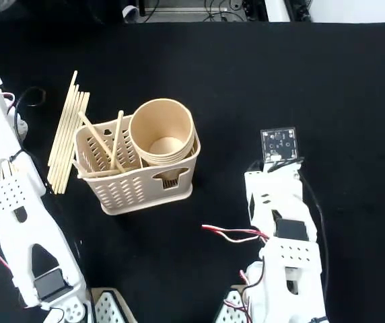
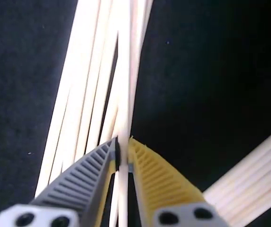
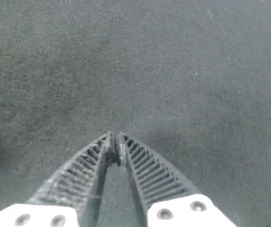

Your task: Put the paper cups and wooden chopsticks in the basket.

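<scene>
Left gripper (image 2: 122, 145) pinching chopstick (image 2: 124, 85) (others beneath)

Black tablecloth (image 1: 327, 81), with cables (image 1: 214, 9) beyond it.

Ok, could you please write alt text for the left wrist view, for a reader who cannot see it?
The left hand is shut on one wooden chopstick, above a row of chopsticks lying on the black table.

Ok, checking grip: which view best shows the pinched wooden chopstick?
Left wrist view: left gripper shut on the pale wooden chopstick. High view shows the loose bundle, not the grip; right wrist faces black cloth.
</scene>
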`<action>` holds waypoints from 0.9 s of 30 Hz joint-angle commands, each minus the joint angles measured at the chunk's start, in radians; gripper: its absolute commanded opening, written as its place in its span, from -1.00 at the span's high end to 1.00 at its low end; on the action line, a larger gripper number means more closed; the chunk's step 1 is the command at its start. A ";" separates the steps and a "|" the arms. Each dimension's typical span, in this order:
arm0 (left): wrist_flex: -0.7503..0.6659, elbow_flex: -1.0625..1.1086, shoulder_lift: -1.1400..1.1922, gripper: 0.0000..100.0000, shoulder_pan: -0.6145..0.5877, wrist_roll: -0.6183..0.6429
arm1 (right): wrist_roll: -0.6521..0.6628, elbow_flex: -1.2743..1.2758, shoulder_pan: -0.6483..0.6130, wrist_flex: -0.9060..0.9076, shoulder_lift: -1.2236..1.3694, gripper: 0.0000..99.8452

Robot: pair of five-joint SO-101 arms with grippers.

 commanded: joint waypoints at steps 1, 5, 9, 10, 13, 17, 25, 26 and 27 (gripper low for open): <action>0.009 0.133 -0.172 0.94 0.001 -0.015 | 0.011 -0.005 -0.012 -0.020 0.004 0.98; 0.008 0.397 -0.388 0.94 0.012 -0.018 | 0.011 -0.005 -0.012 -0.020 0.004 0.98; 0.005 0.638 -0.614 0.94 0.035 -0.037 | 0.011 -0.005 -0.012 -0.020 0.004 0.98; 0.005 0.690 -0.666 0.94 0.045 -0.060 | 0.011 -0.005 -0.012 -0.020 0.004 0.98; 0.003 0.825 -0.809 0.94 0.073 -0.097 | 0.011 -0.005 -0.012 -0.020 0.004 0.98; 0.000 0.974 -0.991 0.94 0.090 -0.103 | 0.011 -0.005 -0.012 -0.020 0.004 0.98; -0.245 1.449 -1.432 0.94 0.108 -0.101 | 0.011 -0.005 -0.012 -0.020 0.004 0.98; -0.295 1.529 -1.501 0.94 0.116 -0.103 | 0.011 -0.005 -0.012 -0.020 0.004 0.98; -0.345 1.607 -1.574 0.94 0.122 -0.103 | 0.011 -0.005 -0.012 -0.020 0.004 0.98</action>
